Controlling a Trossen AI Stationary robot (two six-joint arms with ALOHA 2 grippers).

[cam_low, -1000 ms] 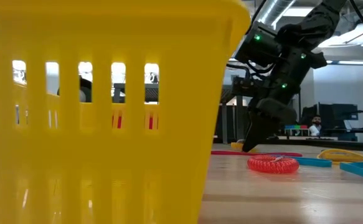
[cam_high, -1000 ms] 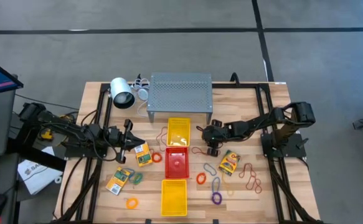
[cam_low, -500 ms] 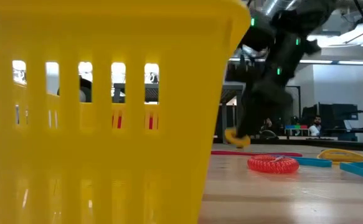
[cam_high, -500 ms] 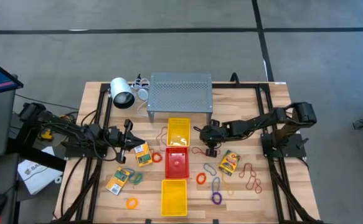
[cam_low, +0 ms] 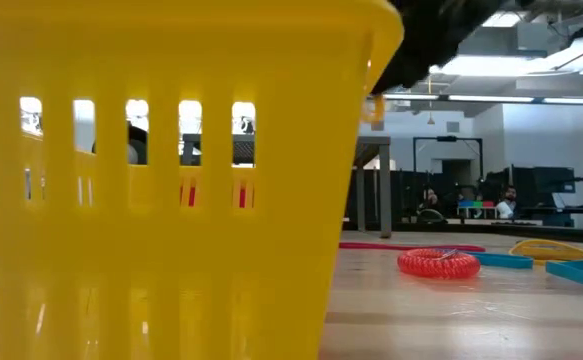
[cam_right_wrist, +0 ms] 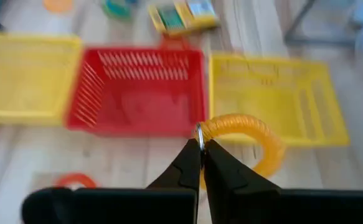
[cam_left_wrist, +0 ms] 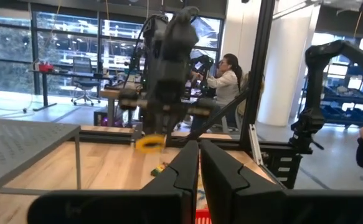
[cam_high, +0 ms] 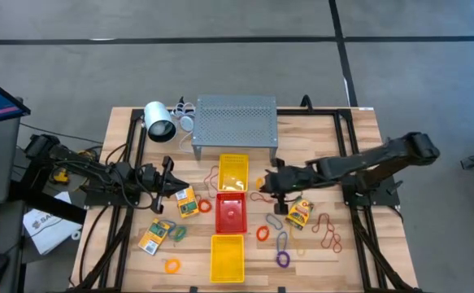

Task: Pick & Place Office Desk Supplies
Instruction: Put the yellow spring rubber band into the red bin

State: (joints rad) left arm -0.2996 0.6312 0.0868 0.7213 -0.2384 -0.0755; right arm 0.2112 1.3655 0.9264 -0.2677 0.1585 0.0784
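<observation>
- The right hand (cam_high: 263, 184) is out over the counter (cam_high: 334, 155), just beside the gap between the far yellow tray (cam_high: 233, 172) and the red tray (cam_high: 230, 212).
- Its fingers (cam_right_wrist: 187, 163) are pinched together on an orange ring (cam_right_wrist: 246, 138); in the right wrist view the loop hangs off the fingertips, lifted above the wood.
- The left wrist view catches the same ring (cam_left_wrist: 149, 144) dangling under the right arm, clear of the counter.
- In the low view it is probably the small orange shape (cam_low: 373, 108) beside the near yellow tray's wall (cam_low: 171, 200), though that glimpse is too slim to be sure.
- The left hand (cam_high: 169, 184) waits on its own side, near a card packet (cam_high: 187, 203); its fingers (cam_left_wrist: 221, 177) sit narrowly together with nothing between them.
- A second card packet (cam_high: 154, 237) lies toward the front left, and a third (cam_high: 299, 212) rests just below the right arm.
- Loose bands are scattered at front right: a purple one (cam_high: 283, 260), an orange one (cam_high: 262, 233) and brown loops (cam_high: 329, 234).
- The near yellow tray (cam_high: 227, 257) sits at the front edge, in line with the other two.
</observation>
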